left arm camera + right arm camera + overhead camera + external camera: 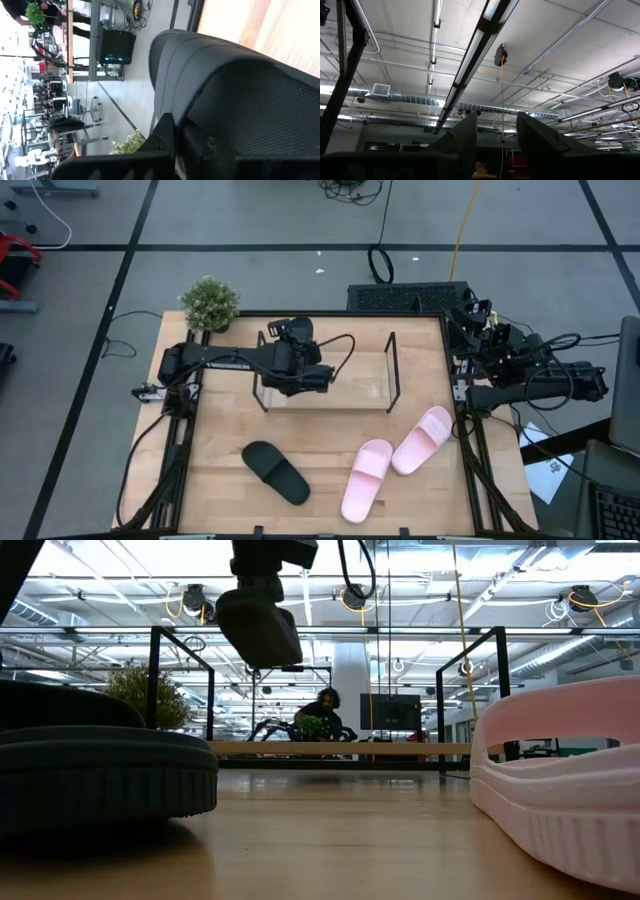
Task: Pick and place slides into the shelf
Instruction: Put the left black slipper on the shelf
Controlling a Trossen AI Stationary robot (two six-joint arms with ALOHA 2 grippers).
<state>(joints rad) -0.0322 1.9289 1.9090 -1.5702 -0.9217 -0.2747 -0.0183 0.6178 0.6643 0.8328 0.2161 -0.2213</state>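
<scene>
Left arm: while I reach over the shelf's (392, 368) left end, my left gripper (300, 375) is pinched tight on a black slide (235, 95), carried above the rack.
Grip: fingers (165, 132) pressed on the slide's edge, seen close in the wrist view; sole mesh-textured there.
Low view: the carried slide (258, 625) hangs over the table, not yet down.
Shelf: thin black rods, clear base, far side of the table (220, 490); no slide resting in it that I can see.
Second black slide (276, 472): flat on the table, near edge, left of centre.
Pink pair: one (366, 479) near centre-right, the other (422, 440) just beside it, toward the right edge; whether they touch I cannot tell.
Right arm: parked off the table's right side, right gripper (495, 135) spread, holding nothing, aimed at the ceiling.
Handling, my guess: foam slides, light, somewhat soft, not fragile; matte surface should not slip.
Hold: sole's side edge or the broad strap; strap may flex, edge looks firmer.
</scene>
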